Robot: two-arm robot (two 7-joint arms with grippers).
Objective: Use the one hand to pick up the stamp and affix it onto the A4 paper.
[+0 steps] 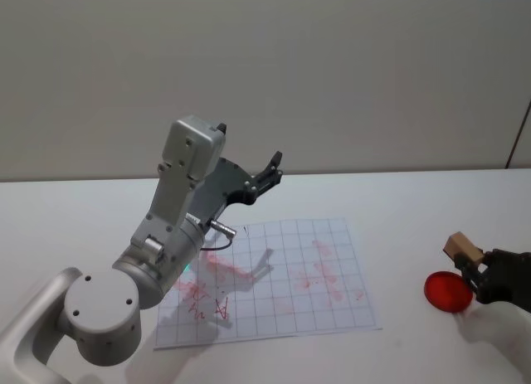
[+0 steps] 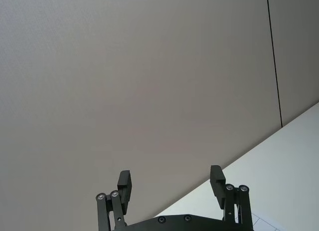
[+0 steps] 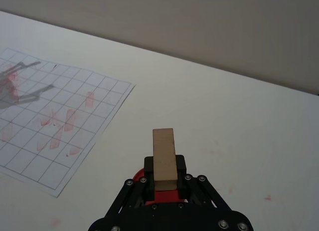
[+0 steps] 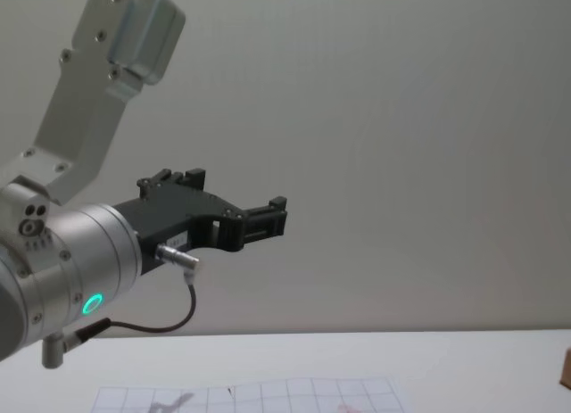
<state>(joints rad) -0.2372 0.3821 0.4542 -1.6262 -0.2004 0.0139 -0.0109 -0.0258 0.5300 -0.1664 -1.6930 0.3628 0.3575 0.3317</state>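
- Holding the stamp [image 3: 164, 158] clamped in my right jaws [image 3: 164, 175] above the red ink pad [image 1: 448, 291].
- Carry it level to the A4 paper [image 1: 282, 276], press squarely.
- Left jaws [image 2: 171, 183] apart, raised.

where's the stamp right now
The stamp is clamped in the right gripper at the head view's right edge, over the red ink pad on the table, to the right of the A4 paper.

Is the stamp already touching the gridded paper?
No. The right gripper holds the stamp over the red ink pad, off to the side of the A4 paper.
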